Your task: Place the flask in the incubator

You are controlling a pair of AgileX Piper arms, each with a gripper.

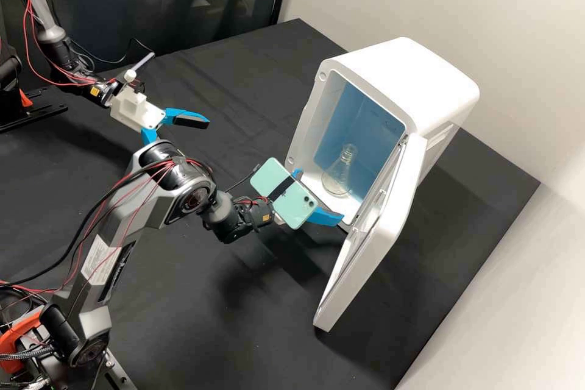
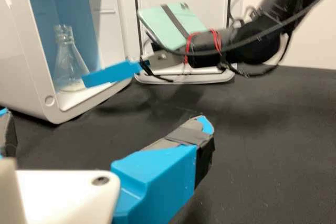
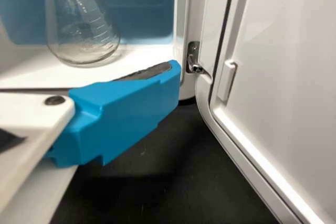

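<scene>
- The flask (image 1: 343,172) is standing upright inside the incubator (image 1: 414,82), whose door (image 1: 372,237) is hanging open.
- The right end effector (image 1: 318,196) is hovering at the opening, spread wide, gripping nothing.
- The left end effector (image 1: 177,129) is hanging over the bench (image 1: 244,317), well apart, also wide.

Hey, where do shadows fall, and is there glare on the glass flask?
High view: the open white incubator door throws a dark shadow on the black bench. Right wrist view: the clear glass conical flask shows soft highlights, no harsh glare. Left wrist view: shadow under the incubator's front edge.
</scene>
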